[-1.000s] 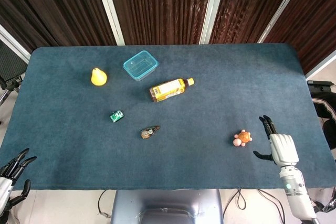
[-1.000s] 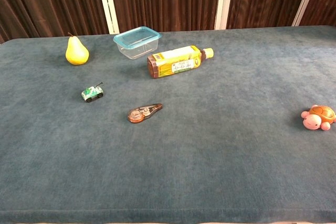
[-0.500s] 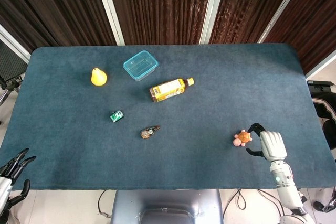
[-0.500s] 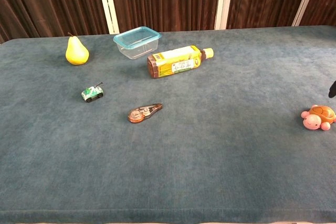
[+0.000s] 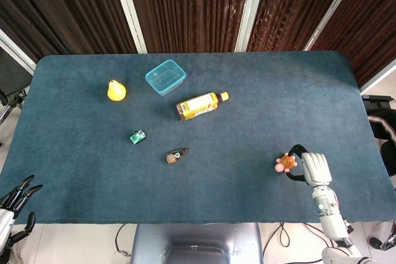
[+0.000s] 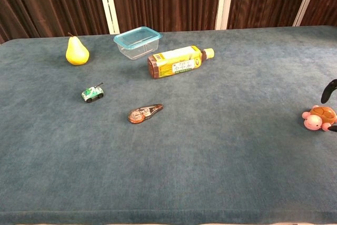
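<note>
While the left hand idles open off-table, right hand curls open fingers around the toy turtle, not gripping.

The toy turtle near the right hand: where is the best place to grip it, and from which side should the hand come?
Probably across the domed orange shell of the toy turtle, coming from its right, where the right hand already curls around it. The shell is its widest, roundest part; the pink head points left, away from the hand.
</note>
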{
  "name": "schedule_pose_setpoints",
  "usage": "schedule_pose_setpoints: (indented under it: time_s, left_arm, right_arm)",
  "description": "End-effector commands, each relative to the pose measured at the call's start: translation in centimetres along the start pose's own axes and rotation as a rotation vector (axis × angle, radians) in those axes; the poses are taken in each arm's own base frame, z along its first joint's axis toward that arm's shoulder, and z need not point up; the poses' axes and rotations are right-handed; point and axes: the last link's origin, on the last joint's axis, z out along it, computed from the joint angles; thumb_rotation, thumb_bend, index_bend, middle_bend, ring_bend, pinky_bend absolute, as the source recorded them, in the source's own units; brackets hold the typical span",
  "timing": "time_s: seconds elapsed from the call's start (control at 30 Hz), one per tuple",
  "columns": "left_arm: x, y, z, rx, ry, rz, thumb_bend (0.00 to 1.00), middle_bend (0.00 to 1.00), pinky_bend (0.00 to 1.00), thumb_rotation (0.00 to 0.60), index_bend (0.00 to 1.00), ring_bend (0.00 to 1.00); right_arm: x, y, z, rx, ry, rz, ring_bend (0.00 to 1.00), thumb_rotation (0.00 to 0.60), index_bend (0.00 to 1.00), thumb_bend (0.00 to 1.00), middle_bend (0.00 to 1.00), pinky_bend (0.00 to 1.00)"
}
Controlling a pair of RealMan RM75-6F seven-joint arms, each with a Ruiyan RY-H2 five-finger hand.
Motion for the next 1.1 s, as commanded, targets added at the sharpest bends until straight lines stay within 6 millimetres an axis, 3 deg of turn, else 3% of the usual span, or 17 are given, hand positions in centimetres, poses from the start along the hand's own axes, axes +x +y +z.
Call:
schedule_pose_setpoints:
  time_s: [0.03, 0.13, 0.2, 0.3, 0.47, 0.53, 0.77, 1.1]
  left_arm:
    - [0.0, 0.03, 0.04, 0.0, -0.001, 0.0, 0.59, 0.02, 0.36, 0.6, 0.17, 0.15]
    - [0.0, 0.06, 0.03, 0.001, -0.002, 0.001, 0.59, 0.02, 0.36, 0.6, 0.17, 0.15]
    - [0.02, 0.0, -0.06, 0.002, -0.002, 0.001, 0.59, 0.02, 0.36, 0.6, 0.17, 0.15]
    - [0.04, -0.03, -0.09, 0.001, 0.0, -0.001, 0.59, 0.02, 0.36, 0.6, 0.17, 0.15]
    - [0.06, -0.08, -0.15, 0.002, 0.002, -0.003, 0.59, 0.02, 0.36, 0.6, 0.17, 0.15]
    - [0.04, -0.08, -0.15, 0.003, 0.004, -0.003, 0.59, 0.02, 0.36, 0.6, 0.17, 0.15]
    - [0.09, -0.09, -0.18, 0.002, 0.002, -0.004, 0.59, 0.02, 0.36, 0.6, 0.17, 0.15]
    - [0.1, -0.05, -0.27, 0.0, 0.0, -0.004, 0.59, 0.02, 0.36, 0.6, 0.17, 0.15]
  right_arm:
    - [-0.37, -0.07, 0.17, 0.001, -0.005, 0.0, 1.0, 0.6, 0.57, 0.21, 0.43, 0.97]
    - [-0.65, -0.14, 0.38, 0.005, -0.003, 0.0, 1.0, 0.6, 0.59, 0.26, 0.45, 0.97]
    - [-0.81, -0.18, 0.47, 0.009, 0.0, 0.002, 1.0, 0.6, 0.62, 0.33, 0.47, 0.98]
    - [-0.97, -0.11, 0.51, 0.012, 0.01, 0.002, 1.0, 0.6, 0.66, 0.52, 0.51, 0.99]
    - [-1.07, 0.19, 0.57, 0.013, 0.027, -0.002, 1.0, 0.6, 0.77, 0.92, 0.61, 1.0]
    - [-1.09, 0.27, 0.58, 0.013, 0.032, -0.006, 1.0, 0.6, 0.82, 0.99, 0.65, 1.0]
    - [-1.1, 0.58, 0.46, 0.009, 0.046, -0.025, 1.0, 0.6, 0.84, 1.0, 0.72, 1.0]
    - [-0.49, 0.31, -0.1, 0.023, 0.091, -0.032, 1.0, 0.6, 0.79, 1.0, 0.73, 1.0]
